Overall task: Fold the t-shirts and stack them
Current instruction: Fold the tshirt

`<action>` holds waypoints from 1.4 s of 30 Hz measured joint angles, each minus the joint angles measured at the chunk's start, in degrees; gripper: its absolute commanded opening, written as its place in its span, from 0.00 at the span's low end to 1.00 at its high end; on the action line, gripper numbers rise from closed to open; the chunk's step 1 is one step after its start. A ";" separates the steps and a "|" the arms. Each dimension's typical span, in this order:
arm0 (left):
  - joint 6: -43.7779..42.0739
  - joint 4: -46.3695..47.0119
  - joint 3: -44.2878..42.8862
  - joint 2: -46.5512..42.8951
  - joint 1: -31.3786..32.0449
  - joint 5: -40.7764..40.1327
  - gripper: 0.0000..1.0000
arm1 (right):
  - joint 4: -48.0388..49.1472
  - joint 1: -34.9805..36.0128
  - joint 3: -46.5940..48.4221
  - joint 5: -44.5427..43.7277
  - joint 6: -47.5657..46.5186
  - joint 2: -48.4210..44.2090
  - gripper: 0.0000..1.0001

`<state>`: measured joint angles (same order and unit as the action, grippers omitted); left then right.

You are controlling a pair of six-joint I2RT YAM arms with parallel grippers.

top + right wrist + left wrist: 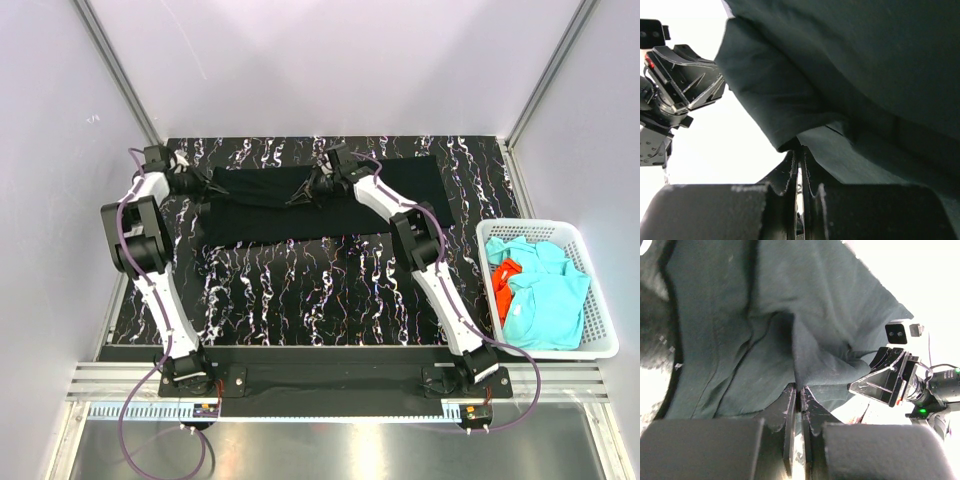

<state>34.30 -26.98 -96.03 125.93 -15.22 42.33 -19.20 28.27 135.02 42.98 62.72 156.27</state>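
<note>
Top external view: the large plain black cloth t-shirt (260, 220) lies across the far black marbled tabletop (300, 290), mid-fold. Left gripper (212, 188) and right gripper (297, 198) both pinch its cloth. Next, I judge, they should carry the fold over evenly.

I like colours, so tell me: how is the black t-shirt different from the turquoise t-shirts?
The black t-shirt lies spread on the table; the turquoise t-shirts are bunched in the white basket. The black t-shirt is pinched by the left gripper and right gripper, jaws closed; the turquoise t-shirts are untouched. Both are soft cloth shirts.
</note>
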 measured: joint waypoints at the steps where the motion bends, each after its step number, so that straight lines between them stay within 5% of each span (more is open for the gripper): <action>1: -0.07 -0.28 0.42 -0.09 -0.13 0.02 0.11 | -0.15 0.17 -0.46 -0.07 0.00 -0.15 0.07; 23: -6.03 -7.23 5.79 -4.50 -2.67 0.50 0.21 | -1.73 2.78 -10.27 -1.60 0.68 -6.01 0.13; 30: -7.93 -9.16 5.68 -4.61 -2.91 -0.68 0.35 | -4.35 3.04 -14.08 -2.27 -1.60 -8.07 0.47; 31: -8.07 -9.46 5.51 -4.68 -2.91 -0.72 0.36 | -4.96 2.99 -14.08 -2.60 -2.62 -8.26 0.99; 42: -7.43 -6.86 -0.42 -4.37 2.34 0.83 0.35 | -16.98 1.44 5.86 -6.38 -18.99 -8.63 1.00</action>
<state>26.87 -33.85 -96.44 121.56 -12.88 43.16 -36.18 29.71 140.88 36.60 43.72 147.63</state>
